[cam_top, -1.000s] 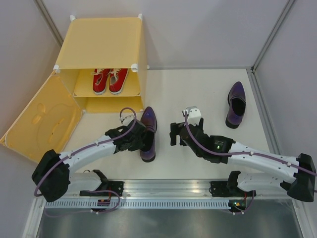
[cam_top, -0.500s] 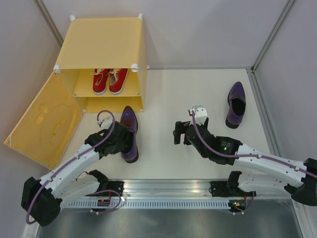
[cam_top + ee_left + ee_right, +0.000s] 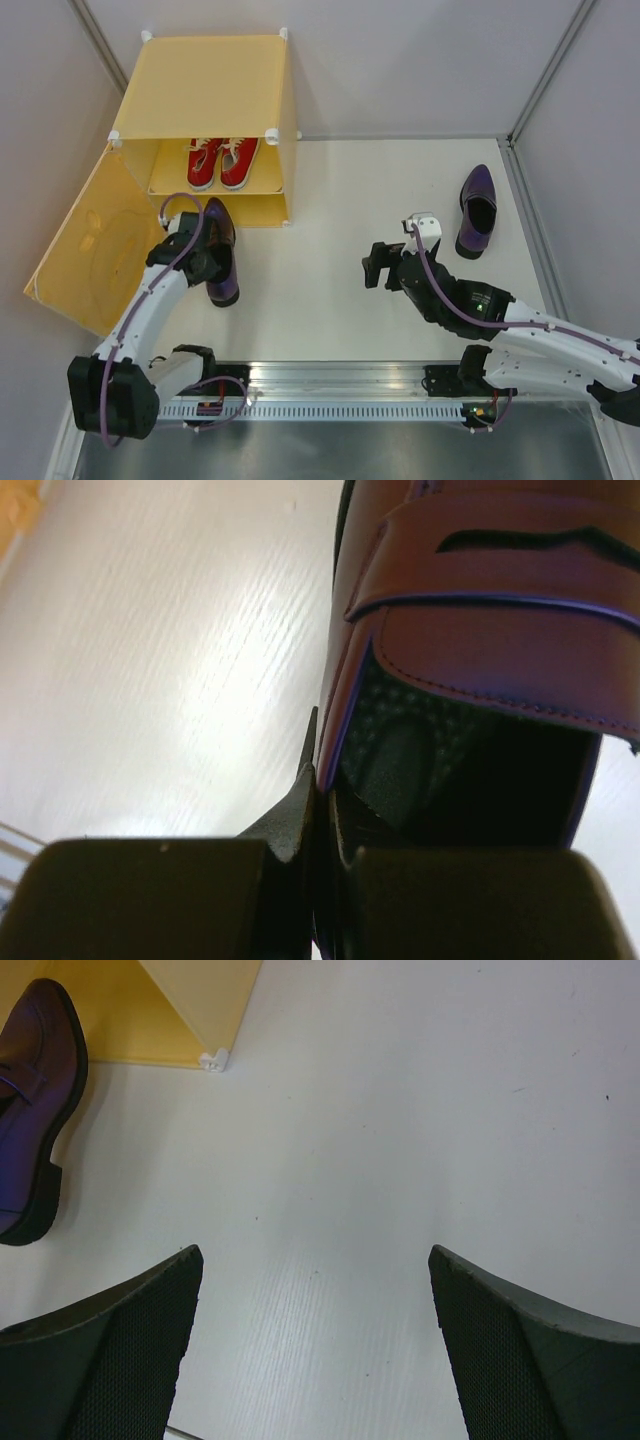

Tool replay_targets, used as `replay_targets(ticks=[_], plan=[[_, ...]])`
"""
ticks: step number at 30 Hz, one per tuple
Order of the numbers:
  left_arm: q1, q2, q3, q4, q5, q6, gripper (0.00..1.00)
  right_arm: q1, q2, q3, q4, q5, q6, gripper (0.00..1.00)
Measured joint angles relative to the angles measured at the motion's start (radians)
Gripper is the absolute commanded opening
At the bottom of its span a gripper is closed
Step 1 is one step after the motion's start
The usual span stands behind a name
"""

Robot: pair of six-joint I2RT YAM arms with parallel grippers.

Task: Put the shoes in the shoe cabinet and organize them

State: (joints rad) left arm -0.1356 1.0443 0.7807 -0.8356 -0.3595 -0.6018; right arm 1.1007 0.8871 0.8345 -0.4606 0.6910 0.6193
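Note:
The yellow-orange shoe cabinet stands at the back left with its door swung open. Two red sneakers sit side by side on its inner shelf. My left gripper is shut on the side wall of a dark purple slip-on shoe, held in front of the cabinet's lower opening; the left wrist view shows the shoe pinched at its collar. The other purple shoe lies on the table at the right. My right gripper is open and empty over the table's middle.
The cabinet's lower front corner and the held purple shoe show at the top left of the right wrist view. Grey walls close in the table on the left, back and right. A metal rail runs along the near edge.
My left gripper has carried the purple shoe left and back, from the table's middle to the front of the cabinet's lower opening. My right arm has drawn back a little to the right.

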Motion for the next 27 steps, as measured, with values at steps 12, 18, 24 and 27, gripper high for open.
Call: replay_targets(ticks=[12,18,24,27], plan=[[0.208,0.372,0.173,0.319,0.077,0.209,0.02,-0.009,-0.06,-0.037,-0.037,0.043,-0.023,0.97],[0.219,0.438,0.174,0.42,0.117,0.275,0.09,-0.014,-0.059,-0.038,-0.042,0.048,-0.023,0.97],[0.228,0.459,0.176,0.495,0.134,0.311,0.31,-0.016,-0.045,-0.038,-0.042,0.047,-0.022,0.97],[0.238,0.459,0.182,0.539,0.132,0.312,0.43,-0.017,-0.042,-0.038,-0.043,0.043,-0.022,0.97]])
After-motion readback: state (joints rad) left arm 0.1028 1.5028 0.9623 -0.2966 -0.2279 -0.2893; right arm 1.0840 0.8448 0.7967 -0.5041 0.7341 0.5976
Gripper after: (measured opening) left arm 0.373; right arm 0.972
